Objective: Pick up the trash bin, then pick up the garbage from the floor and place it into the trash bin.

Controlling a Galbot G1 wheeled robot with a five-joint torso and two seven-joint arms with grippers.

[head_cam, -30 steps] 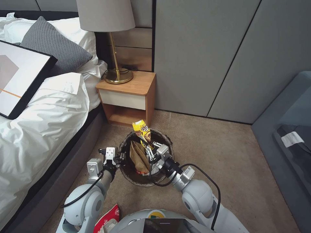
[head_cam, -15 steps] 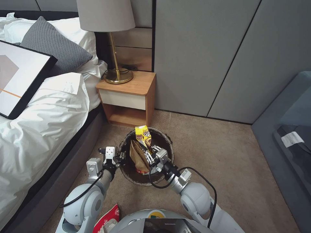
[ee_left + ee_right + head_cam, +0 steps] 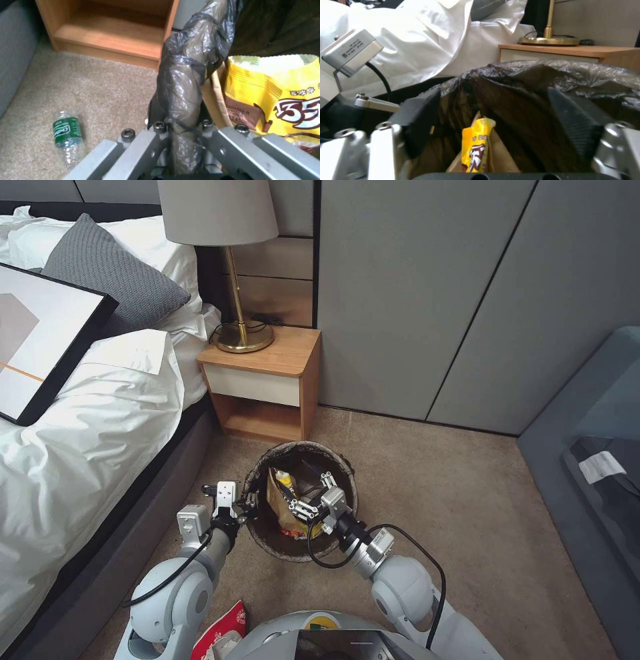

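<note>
Beige carpet beside bed, nightstand.

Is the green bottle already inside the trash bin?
No, the left wrist view shows the green bottle lying on the carpet, outside the trash bin.

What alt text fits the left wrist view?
The left gripper is clamped on the bag-lined rim of the trash bin, with a yellow snack wrapper and brown paper bag inside. A crushed green-labelled bottle lies on the carpet near a wooden nightstand.
</note>
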